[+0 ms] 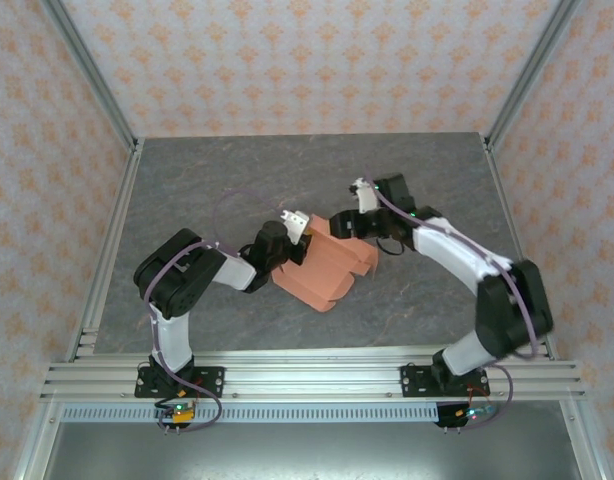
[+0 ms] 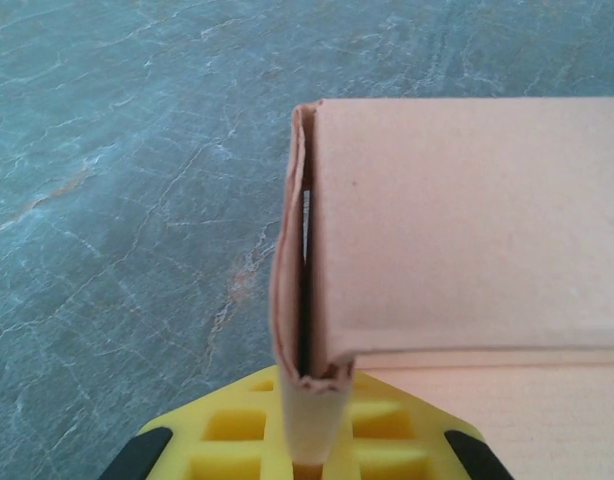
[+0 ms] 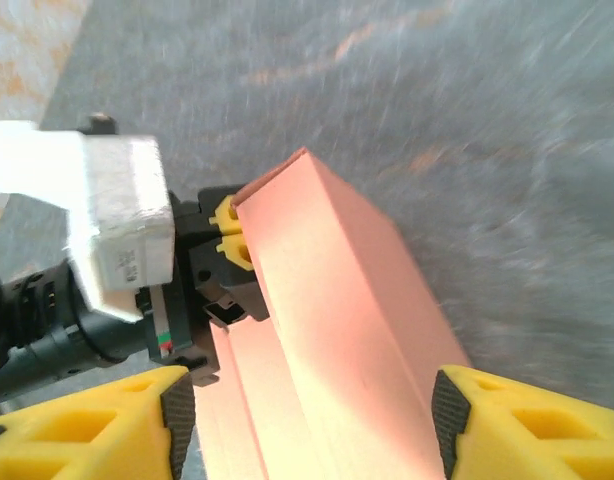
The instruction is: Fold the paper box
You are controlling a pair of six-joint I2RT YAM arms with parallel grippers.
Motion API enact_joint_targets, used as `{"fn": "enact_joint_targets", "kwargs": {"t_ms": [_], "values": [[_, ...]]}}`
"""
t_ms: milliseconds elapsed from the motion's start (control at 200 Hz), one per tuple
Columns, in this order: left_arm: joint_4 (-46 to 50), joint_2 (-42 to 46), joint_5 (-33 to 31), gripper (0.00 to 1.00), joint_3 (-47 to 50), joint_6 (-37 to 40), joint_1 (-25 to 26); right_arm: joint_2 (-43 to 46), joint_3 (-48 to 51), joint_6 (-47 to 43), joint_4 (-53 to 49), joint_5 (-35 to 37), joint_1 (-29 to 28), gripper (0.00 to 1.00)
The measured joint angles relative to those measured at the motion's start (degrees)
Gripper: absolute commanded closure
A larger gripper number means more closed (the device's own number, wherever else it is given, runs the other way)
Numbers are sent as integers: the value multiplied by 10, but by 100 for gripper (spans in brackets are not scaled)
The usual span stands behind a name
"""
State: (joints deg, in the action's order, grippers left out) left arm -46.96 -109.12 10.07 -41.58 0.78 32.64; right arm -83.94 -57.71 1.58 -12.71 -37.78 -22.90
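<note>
From above, the creased salmon-orange paper box (image 1: pixel 322 270) lies in the middle of the grey marbled table (image 1: pixel 187 180). At the left wrist, the left gripper (image 2: pixel 309 440) pinches a doubled, upright card wall. At the right wrist, the right gripper (image 3: pixel 307 420) stands wide open, above a smooth flat panel.

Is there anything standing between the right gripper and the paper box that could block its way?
Nothing visible does. The right gripper is open, with a raised panel of the paper box below its fingers. The left gripper, shut on the far edge of the box, sits beyond that panel and is not in the way.
</note>
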Motion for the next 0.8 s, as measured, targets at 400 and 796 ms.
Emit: {"fn": "enact_joint_targets", "kwargs": {"t_ms": [400,796], "values": [[17,28,74,100,19,-107,-74,175,228,-186,217,21,108,36],[17,28,151,100,19,-147,-93,52,146,-428,84,-160,102,40]]}}
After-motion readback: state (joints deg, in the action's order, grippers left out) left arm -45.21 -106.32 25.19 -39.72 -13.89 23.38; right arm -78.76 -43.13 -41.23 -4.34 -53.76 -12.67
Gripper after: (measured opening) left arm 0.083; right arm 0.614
